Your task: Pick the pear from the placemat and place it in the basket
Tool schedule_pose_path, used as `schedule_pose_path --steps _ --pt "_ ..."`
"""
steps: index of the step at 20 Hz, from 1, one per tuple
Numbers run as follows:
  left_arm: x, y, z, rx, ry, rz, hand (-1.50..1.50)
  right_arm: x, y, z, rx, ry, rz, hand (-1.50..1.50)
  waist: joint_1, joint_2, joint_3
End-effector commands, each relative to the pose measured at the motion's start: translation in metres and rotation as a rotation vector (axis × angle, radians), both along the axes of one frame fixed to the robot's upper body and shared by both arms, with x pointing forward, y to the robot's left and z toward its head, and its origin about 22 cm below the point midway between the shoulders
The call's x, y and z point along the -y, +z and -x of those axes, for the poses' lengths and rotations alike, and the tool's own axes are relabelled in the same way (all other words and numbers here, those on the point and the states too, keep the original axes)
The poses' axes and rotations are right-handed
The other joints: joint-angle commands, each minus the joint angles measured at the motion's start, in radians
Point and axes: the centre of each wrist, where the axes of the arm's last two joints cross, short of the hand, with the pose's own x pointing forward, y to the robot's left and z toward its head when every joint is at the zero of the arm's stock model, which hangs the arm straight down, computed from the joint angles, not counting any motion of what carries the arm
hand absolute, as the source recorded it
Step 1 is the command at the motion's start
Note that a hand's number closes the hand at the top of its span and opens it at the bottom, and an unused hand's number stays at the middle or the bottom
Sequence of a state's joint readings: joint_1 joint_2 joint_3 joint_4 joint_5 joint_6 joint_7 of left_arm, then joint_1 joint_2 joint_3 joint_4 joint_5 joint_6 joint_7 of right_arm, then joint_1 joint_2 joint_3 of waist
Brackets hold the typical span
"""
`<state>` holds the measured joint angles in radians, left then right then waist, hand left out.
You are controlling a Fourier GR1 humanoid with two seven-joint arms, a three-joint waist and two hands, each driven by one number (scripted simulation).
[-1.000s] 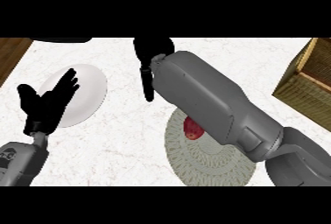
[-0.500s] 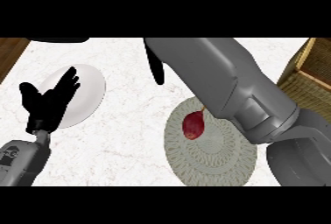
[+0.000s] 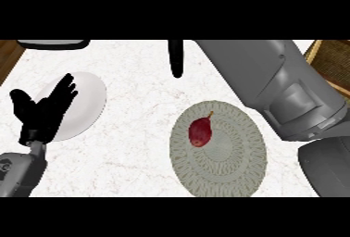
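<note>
White marbled counter [image 3: 137, 157]. Left side: white plate [image 3: 89, 102] lying flat on it. Right of centre, nearer: round woven placemat [image 3: 226, 171]. Far right edge: brown basket [image 3: 333, 58], partly seen. Far left: dark rimmed object [image 3: 53, 44], cut off.

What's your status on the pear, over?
Left hand open, resting left. Right hand at top edge, clear of pear. Pear on placemat, untouched. Nothing in the way.

Dark red pear [image 3: 199, 131], grey-beige woven placemat [image 3: 226, 171]

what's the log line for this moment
pear: on placemat, untouched | right hand: top edge, off pear | left hand: open, resting | basket: top right
</note>
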<state>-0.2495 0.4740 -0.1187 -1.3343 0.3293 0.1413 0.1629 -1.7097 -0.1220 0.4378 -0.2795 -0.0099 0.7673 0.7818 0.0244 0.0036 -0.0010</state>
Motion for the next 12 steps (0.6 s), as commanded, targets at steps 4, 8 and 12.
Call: schedule_pose_path --steps 4,8,12 --pt "-0.002 -0.027 0.027 -0.004 0.030 -0.011 0.00 0.029 -0.026 -0.005 0.043 -0.016 -0.094 -1.50 -0.025 -0.009 0.001" --pt "-0.017 0.001 0.014 -0.018 0.052 0.006 0.00 0.040 -0.057 0.002 0.029 0.008 -0.105 -1.50 -0.042 -0.015 0.002" --pt "-0.011 -0.011 0.014 -0.017 0.046 -0.004 0.00 0.045 -0.110 0.016 0.090 0.005 -0.117 -1.50 -0.042 -0.010 0.002"
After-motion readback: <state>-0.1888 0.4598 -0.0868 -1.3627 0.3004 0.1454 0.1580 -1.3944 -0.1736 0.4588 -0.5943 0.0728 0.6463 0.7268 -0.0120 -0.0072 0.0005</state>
